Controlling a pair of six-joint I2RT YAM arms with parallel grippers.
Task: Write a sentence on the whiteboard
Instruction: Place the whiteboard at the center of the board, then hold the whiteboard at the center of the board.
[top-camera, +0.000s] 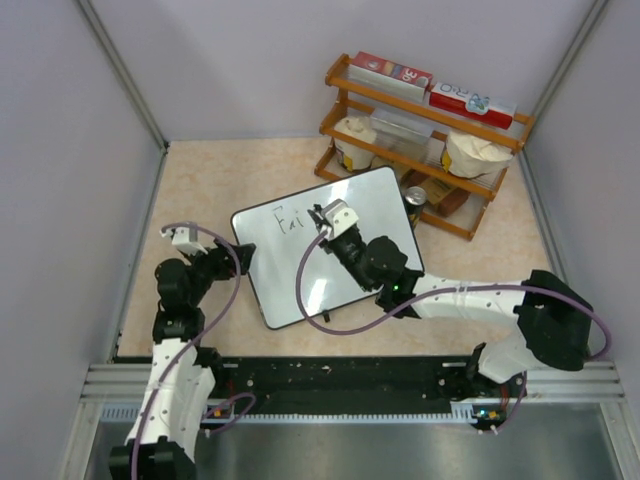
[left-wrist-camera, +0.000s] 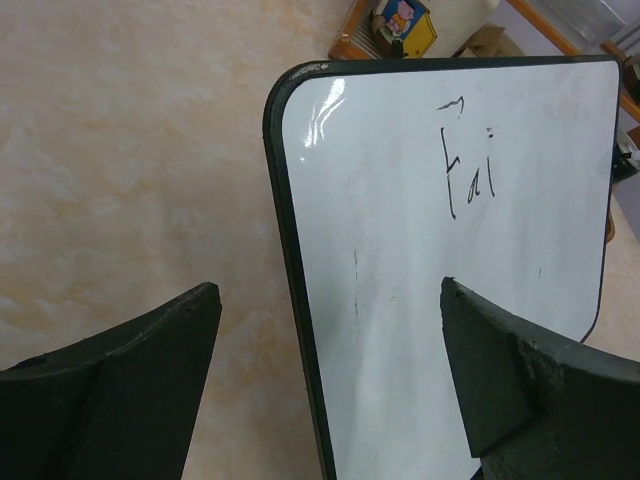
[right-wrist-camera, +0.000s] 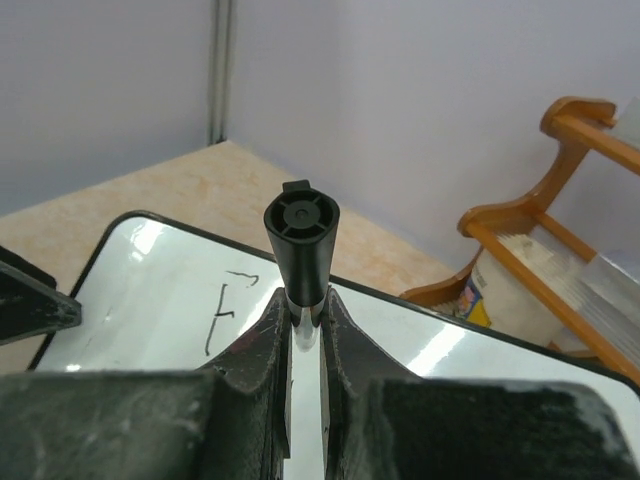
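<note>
Whiteboard (top-camera: 290, 270) lies mid-table (top-camera: 200, 180) on a pale marbled top, between lilac walls.
Wooden rack (top-camera: 480, 125) in the far right corner holds tubs (top-camera: 353, 140) and boxes (top-camera: 392, 70); left claw (left-wrist-camera: 326, 295) gapes astride the whiteboard's left edge, right claw (right-wrist-camera: 308, 305) pinches a black marker (right-wrist-camera: 302, 235) beside the letters (left-wrist-camera: 465, 160) "Fai".

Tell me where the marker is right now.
In the right wrist view the black marker is clamped in the right end effector, over the whiteboard beside the written letters.
</note>
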